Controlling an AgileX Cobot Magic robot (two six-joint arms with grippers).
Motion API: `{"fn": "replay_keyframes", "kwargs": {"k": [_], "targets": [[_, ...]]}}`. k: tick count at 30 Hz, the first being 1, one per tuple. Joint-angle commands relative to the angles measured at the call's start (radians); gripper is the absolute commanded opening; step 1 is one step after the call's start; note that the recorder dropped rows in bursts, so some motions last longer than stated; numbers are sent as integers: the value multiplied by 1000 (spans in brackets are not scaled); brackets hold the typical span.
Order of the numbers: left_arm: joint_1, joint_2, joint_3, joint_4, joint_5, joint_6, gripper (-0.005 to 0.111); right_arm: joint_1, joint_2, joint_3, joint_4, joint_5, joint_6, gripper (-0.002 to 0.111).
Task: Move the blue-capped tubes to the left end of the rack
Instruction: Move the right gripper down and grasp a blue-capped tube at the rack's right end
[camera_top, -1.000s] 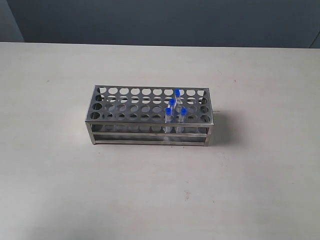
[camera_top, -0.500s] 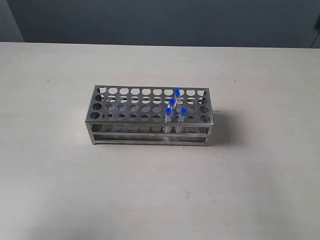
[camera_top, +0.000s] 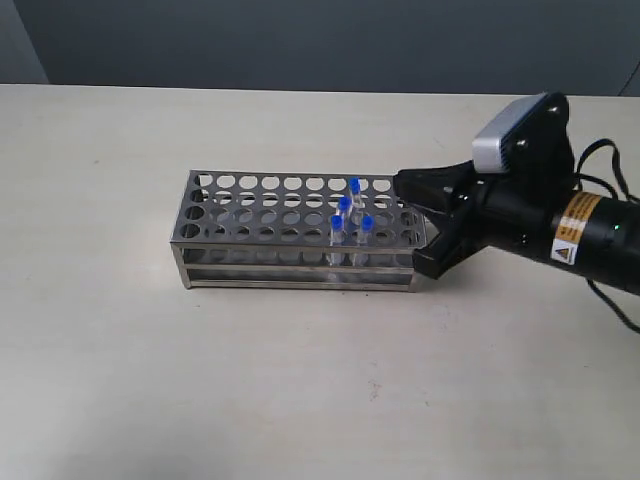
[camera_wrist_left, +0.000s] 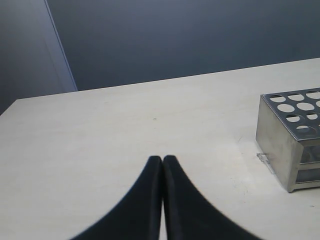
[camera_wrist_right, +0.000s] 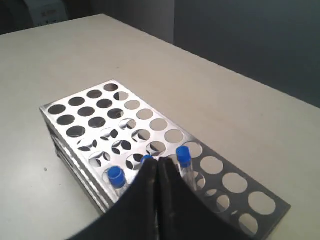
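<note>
Changed since half a second ago: the right arm (camera_top: 540, 215) has been brought into the exterior view from the right. Nothing else is seen to have shifted.

Table (camera_top: 300, 400): pale, with the rack set lengthwise on it.

Rack (camera_top: 250, 215): steel, with no tubes in the holes at its left end.

Blue-capped tubes (camera_top: 345, 205): four, upright, clustered toward the right end. Two stand nearest the camera and two are staggered behind.

Right gripper (camera_wrist_right: 156, 165): fingers pressed together, nothing held, tips just beside the cluster.

Left gripper (camera_wrist_left: 162, 159): fingers pressed together, nothing held, parked over bare table apart from the rack's end.

Handling note: the first pick is judged not yet begun. The right fingers should be spread before any descent. A single tube should be taken just under its cap and the neighbours left unclipped. It should be drawn straight up until clear of the plate, then carried to a left-end hole.
</note>
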Motion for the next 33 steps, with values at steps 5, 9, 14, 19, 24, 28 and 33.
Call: {"fn": "replay_keyframes", "kwargs": {"k": [5,9,14,19,24,28,33], "targets": [[-4,-5,-3,1,0,0,1,35,96,14,73,-43,-98,1],[-4,-5,-3,1,0,0,1,35,108,14,5,-54,-147,30],[-4,-5,-3,1,0,0,1,35,108,14,42,-62,-159,56],[-4,-5,-3,1,0,0,1,35,108,12,86,-58,-159,55],[-4,-5,-3,1,0,0,1,35,129,-15,89,-53,-159,55],[-4,-5,-3,1,0,0,1,43,218,-39,89,-99,-159,55],[-4,-5,-3,1,0,0,1,43,308,-39,93,-194,-159,55]]}}
